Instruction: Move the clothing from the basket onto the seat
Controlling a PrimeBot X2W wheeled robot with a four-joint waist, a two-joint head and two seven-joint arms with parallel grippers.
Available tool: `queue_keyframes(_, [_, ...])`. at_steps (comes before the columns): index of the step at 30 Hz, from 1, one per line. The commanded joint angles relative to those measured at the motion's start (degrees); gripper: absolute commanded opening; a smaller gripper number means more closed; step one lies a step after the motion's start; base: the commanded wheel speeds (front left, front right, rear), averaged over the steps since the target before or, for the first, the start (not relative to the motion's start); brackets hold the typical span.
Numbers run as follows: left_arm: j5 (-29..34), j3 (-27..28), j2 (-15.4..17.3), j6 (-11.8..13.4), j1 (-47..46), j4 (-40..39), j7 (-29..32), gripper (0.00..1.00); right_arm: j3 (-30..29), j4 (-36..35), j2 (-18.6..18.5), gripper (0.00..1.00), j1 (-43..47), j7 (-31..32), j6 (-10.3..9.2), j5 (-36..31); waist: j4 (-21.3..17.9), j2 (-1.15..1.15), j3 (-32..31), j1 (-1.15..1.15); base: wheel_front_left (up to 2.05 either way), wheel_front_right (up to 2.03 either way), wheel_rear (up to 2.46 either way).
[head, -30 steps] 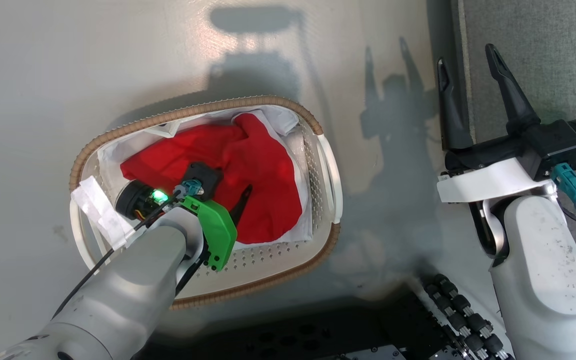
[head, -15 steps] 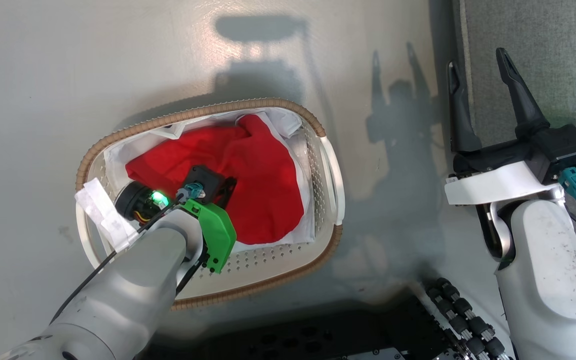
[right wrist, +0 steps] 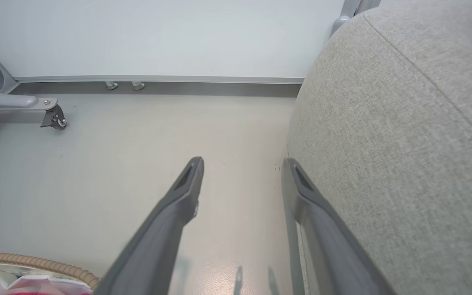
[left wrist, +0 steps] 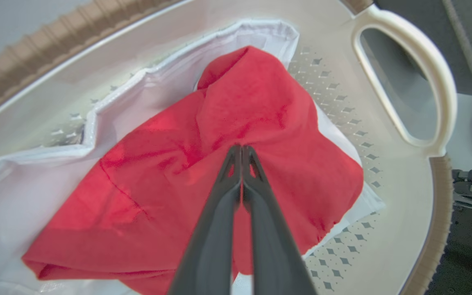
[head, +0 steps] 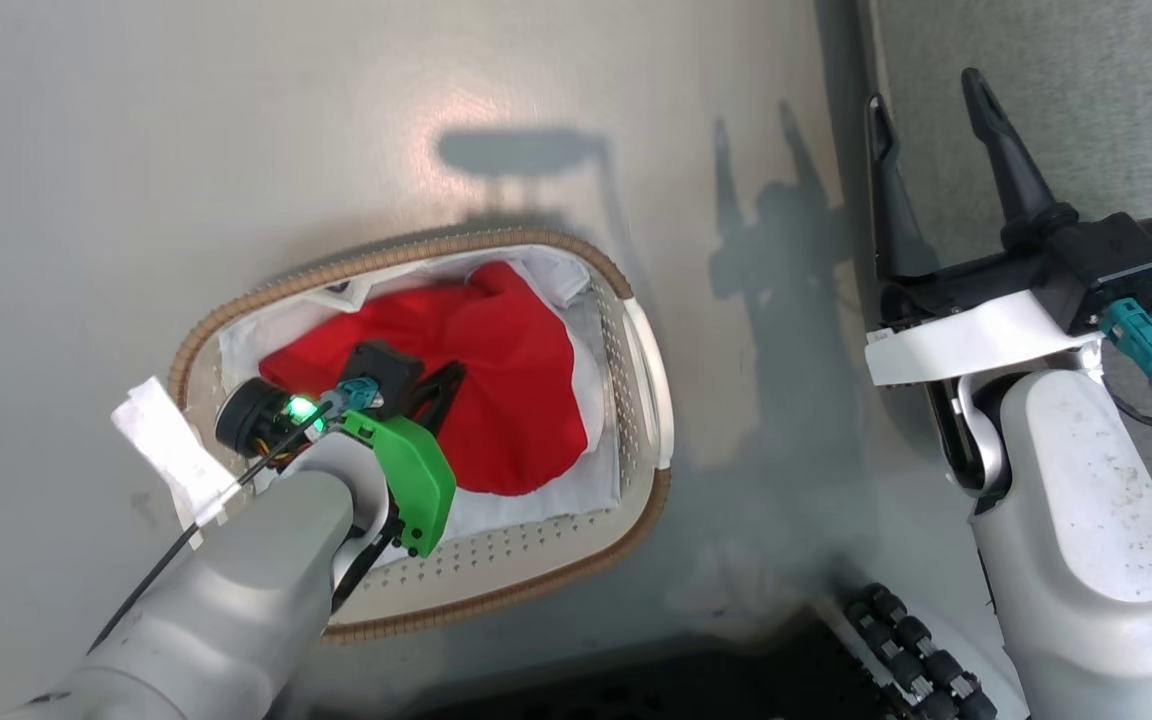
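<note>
Left gripper (left wrist: 242,148) pinches clothing (left wrist: 146,196) in the basket (left wrist: 383,196) to lift it; right gripper (right wrist: 242,164) hangs spread, empty, beside the seat (right wrist: 404,143).

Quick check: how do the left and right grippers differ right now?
The left gripper is shut, its tips pinching a pucker of the clothing; the right gripper is open and empty. The left gripper reaches down inside the basket; the right gripper hangs over the floor beside the seat. Both have the same two long dark fingers.
</note>
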Motion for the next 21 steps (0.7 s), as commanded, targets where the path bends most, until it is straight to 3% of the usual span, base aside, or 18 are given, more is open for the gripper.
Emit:
queue_keyframes(1, [-0.58, 1.09, 0.91, 0.04, 1.68, -0.69, -0.26, 0.00, 0.23, 0.80, -0.22, 1.00, -0.47, -0.27, -0.08, 0.72, 0.04, 0.00, -4.31, 0.00, 0.00, 0.00, 0.00])
queue_keyframes(8, [1.49, 7.59, 2.02, 0.04, 6.54, -4.90, -0.23, 0.00, 0.93, 4.52, -0.23, 1.00, 0.82, -0.27, -0.08, 1.75, 1.54, 0.00, -12.58, 0.00, 0.00, 0.00, 0.00])
queue_keyframes(21, [10.07, 22.50, 0.55, 0.04, 18.86, -14.04, -0.24, 0.00, 0.89, 11.56, -0.24, 1.00, 7.01, -0.27, -0.08, 2.94, 5.54, 0.00, -30.83, 0.00, 0.00, 0.00, 0.00])
